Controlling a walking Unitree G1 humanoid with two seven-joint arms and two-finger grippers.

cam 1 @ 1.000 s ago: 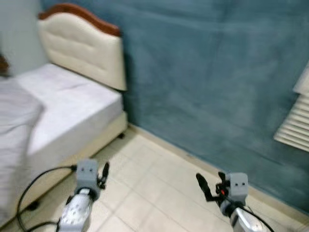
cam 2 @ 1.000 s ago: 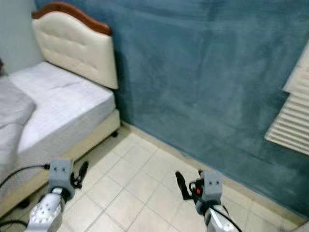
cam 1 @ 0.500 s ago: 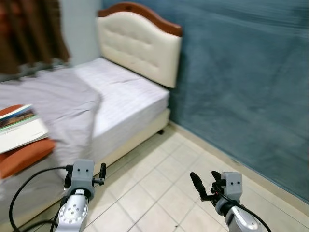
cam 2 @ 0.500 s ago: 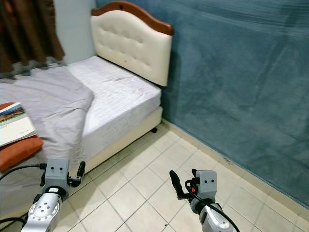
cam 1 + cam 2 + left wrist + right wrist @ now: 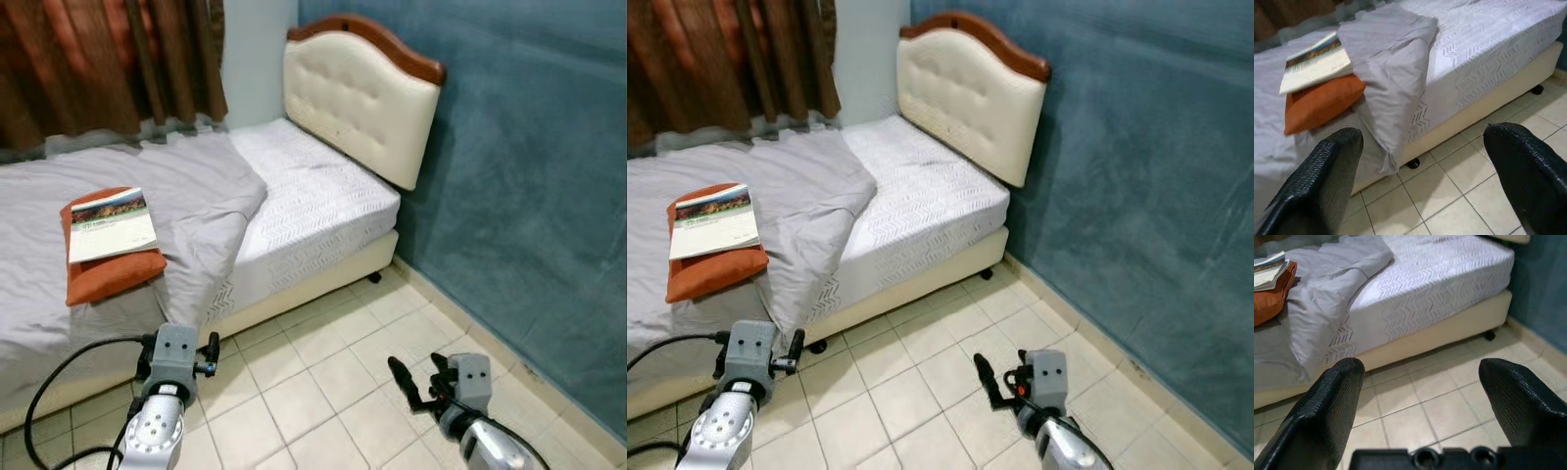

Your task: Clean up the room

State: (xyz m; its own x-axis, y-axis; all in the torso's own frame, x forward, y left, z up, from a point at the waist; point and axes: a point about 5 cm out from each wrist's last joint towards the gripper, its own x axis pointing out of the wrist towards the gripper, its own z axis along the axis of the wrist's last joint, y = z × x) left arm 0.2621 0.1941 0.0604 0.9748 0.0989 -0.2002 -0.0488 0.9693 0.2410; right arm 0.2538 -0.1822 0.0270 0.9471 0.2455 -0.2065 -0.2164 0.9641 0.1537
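Left gripper [image 5: 1422,171] and right gripper [image 5: 1420,404]: fingers spread wide, empty, held over the tiled floor [image 5: 323,377] beside the bed [image 5: 323,211]. A book [image 5: 111,225] lies on an orange pillow [image 5: 110,275] near the bed's side edge, atop a rumpled grey blanket [image 5: 186,201].

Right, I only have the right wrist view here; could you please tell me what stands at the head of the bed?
Observer: A cream padded headboard with a brown wooden rim, against the blue wall.
Operator: Thank you. And what is behind the bed on its far side?
Observer: Brown curtains hang there, above the grey blanket.
Operator: Where is the left gripper, please?
Observer: The left gripper is open, high over the floor tiles beside the bed, pointing towards the orange pillow and the book on it.
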